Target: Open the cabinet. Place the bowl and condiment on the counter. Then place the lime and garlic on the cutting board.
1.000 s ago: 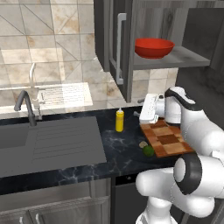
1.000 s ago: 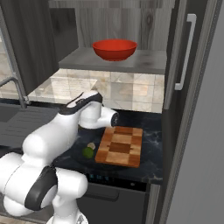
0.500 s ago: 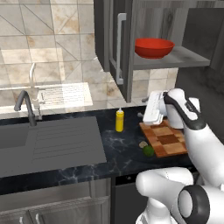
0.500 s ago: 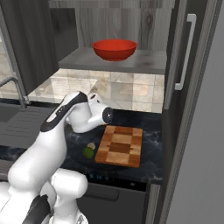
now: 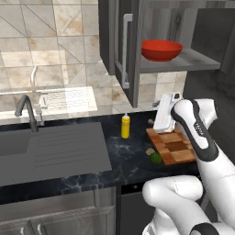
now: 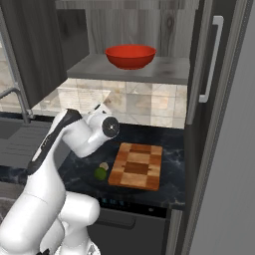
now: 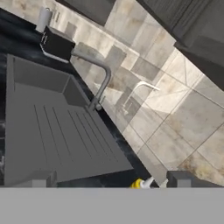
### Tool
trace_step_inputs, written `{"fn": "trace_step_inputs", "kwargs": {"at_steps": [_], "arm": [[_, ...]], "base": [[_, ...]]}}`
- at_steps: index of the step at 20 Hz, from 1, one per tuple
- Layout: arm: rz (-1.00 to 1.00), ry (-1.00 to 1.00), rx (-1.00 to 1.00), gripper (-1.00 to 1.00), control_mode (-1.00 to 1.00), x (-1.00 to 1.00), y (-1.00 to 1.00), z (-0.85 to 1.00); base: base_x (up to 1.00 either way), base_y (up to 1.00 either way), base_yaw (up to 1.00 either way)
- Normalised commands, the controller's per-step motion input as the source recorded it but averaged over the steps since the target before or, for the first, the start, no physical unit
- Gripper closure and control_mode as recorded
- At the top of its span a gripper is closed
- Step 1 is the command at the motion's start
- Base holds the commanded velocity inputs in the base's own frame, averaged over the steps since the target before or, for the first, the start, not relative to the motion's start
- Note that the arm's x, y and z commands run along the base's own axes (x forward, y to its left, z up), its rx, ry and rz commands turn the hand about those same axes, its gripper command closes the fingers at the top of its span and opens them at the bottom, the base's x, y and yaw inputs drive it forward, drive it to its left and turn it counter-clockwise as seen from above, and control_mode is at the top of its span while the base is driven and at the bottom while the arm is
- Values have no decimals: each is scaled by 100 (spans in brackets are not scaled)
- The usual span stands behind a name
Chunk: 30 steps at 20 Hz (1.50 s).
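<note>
The dark grey wood-grain wall cabinet [image 5: 133, 46] stood open, its door with the long silver bar handle [image 5: 125, 50] swung out to the left. On its inner shelf [image 6: 149, 68] sat the wide, glossy red bowl [image 5: 161, 49]. Below ran the black marble-look counter [image 5: 133, 158], with the grey sink and drainboard [image 5: 50, 147] at the left and a dark curved tap [image 5: 26, 112] at its far edge. The rectangular checkered wooden cutting board [image 6: 137, 165] lay on the counter at the right, under the cabinet. The slim yellow squeeze bottle with a white nozzle cap [image 5: 125, 126] stood upright on the counter between the drainboard and the board. The small dark green lime [image 6: 101, 173] rested on the counter just beside the board's near left corner, and the pale beige garlic bulb [image 6: 104, 166] lay touching it on the far side. The tool [image 7: 107, 179] hung above the counter near the bottle, its two dark tips set wide apart and holding nothing.
</note>
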Motion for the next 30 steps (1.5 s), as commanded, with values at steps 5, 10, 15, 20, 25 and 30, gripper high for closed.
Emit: {"fn": "trace_step_inputs", "kwargs": {"at_steps": [5, 10, 15, 20, 25, 30], "arm": [[0, -2, -11, -100, -100, -14, -24, 31], [0, -5, -16, -100, -100, -11, -24, 36], [0, -7, -19, -100, -100, -14, -19, 39], [0, -7, -19, -100, -100, -25, -15, 39], [0, -7, -19, -100, -100, -34, -8, 39], [-1, -9, -17, -100, -100, -44, -7, 31]], "base": [[0, 0, 0], [0, 0, 0], [0, 0, 0], [0, 0, 0], [0, 0, 0], [0, 0, 0]]}}
